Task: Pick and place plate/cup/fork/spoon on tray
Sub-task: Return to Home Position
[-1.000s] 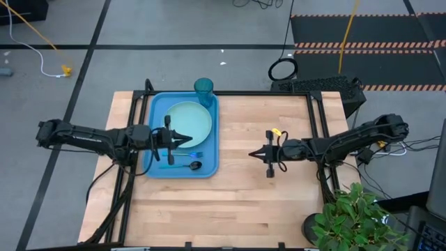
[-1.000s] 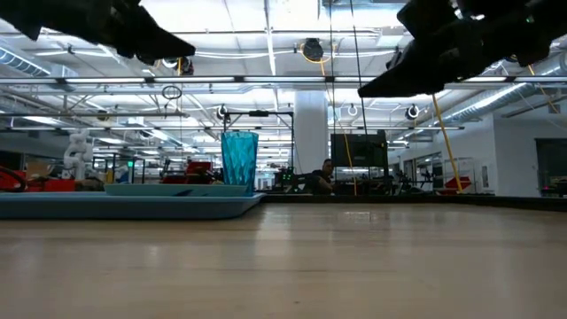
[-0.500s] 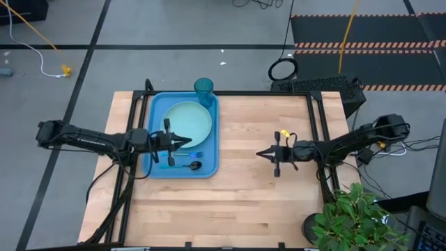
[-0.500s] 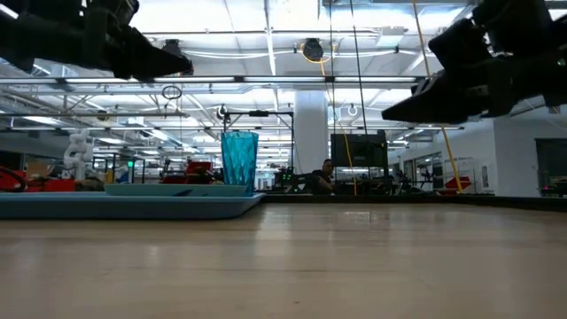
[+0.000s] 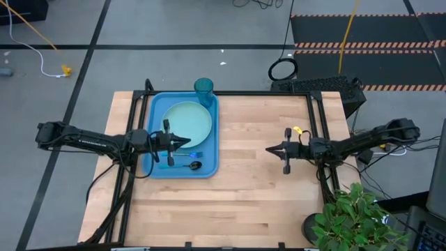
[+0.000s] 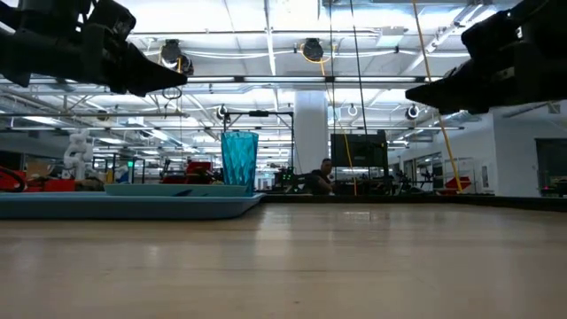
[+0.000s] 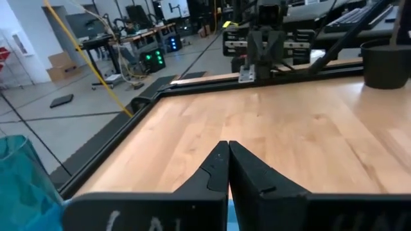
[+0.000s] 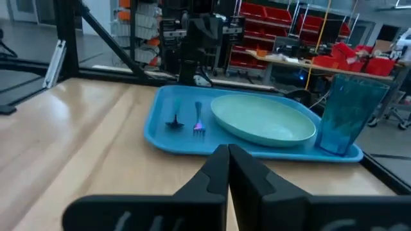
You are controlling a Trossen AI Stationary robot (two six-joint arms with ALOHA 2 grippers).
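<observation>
Left end effector (image 5: 187,143): fingers pressed together and holding nothing, as its wrist view showed, with the two dark fingertips (image 7: 221,154) meeting along one line. In the high view it hung over the tray (image 5: 180,174), above the strip between the plate (image 5: 188,118) and the fork (image 5: 196,155); the low view showed it well clear of the tray's contents.

Right end effector (image 5: 269,148): likewise closed and empty, poised over bare bench (image 5: 265,202), well apart from the tray and pointing towards it.

The bright blue tray lay on the left half of the bench and carried all four items. The pale green plate filled its far part. The teal cup (image 5: 203,88) stood upright at the tray's far corner on the right arm's side, just beside the plate. The fork lay near the plate's near edge, and the spoon (image 5: 194,165) lay just on the near side of it, close to the tray's near rim. Both utensil heads pointed towards the right arm. Whether the fork touched the plate could not be told from above; the right wrist view suggested a narrow gap.

A potted plant (image 5: 352,216) stood at the bench's near right corner.
</observation>
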